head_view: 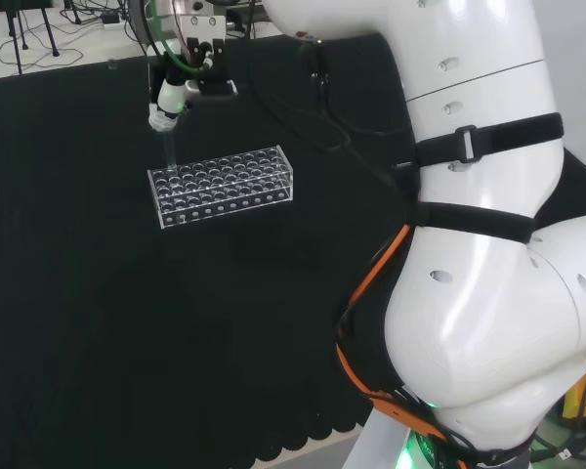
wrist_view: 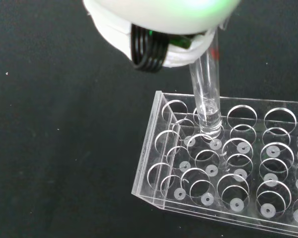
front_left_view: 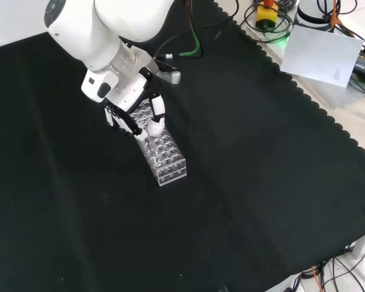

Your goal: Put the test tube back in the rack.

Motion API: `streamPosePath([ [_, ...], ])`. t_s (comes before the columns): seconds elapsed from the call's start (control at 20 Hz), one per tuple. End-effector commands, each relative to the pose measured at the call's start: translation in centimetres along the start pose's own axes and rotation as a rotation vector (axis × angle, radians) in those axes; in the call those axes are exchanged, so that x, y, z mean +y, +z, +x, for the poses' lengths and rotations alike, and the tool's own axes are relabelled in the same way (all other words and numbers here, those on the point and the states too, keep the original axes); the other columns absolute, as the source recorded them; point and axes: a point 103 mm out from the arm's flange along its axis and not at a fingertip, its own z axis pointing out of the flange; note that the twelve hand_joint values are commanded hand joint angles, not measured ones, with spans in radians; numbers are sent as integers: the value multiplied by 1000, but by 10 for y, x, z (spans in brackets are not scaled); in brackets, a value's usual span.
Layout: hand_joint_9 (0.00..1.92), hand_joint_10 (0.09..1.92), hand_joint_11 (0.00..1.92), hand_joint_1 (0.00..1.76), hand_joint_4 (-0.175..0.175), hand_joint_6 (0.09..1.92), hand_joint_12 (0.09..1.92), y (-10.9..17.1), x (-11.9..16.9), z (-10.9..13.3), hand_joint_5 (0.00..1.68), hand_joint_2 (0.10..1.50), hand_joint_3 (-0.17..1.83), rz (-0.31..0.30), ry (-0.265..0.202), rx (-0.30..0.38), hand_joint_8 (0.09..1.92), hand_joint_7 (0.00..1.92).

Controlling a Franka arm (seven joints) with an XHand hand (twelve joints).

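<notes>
Black cloth (head_view: 98, 322); one clear rack (head_view: 223, 186); hand (front_left_view: 147, 125) pinching one test tube (wrist_view: 206, 94) above it.

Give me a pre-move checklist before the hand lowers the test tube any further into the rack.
1. Tube held: the hand has fingers curled round the test tube - ok.
2. Tube tip at a hole: in the wrist view its lower end sits at a hole near the end of the rack - ok.
3. Tube upright: cannot tell; it looks slightly tilted in the wrist view.
4. Target hole free - ok.
5. Rack flat on the black cloth - ok.
</notes>
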Motion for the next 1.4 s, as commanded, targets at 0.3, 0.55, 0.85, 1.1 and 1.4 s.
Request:
streamPosePath([
  [0.3,1462,207,941,1440,-175,87,1154,6,6,-3,1472,621,598,22,-1,4,563,1482],
  [0.55,1461,208,941,1440,-175,87,1154,11,10,-2,1472,621,598,31,-1,6,564,1482],
  [0.85,1461,208,940,1440,-175,87,1154,20,14,-2,1473,620,598,47,2,16,563,1482],
  [1.1,1462,208,941,1441,-175,87,1154,22,13,-3,1473,620,598,51,-1,28,562,1483],
  [1.4,1462,208,940,1440,-175,87,1154,31,13,0,1473,620,599,65,2,26,562,1483],
])
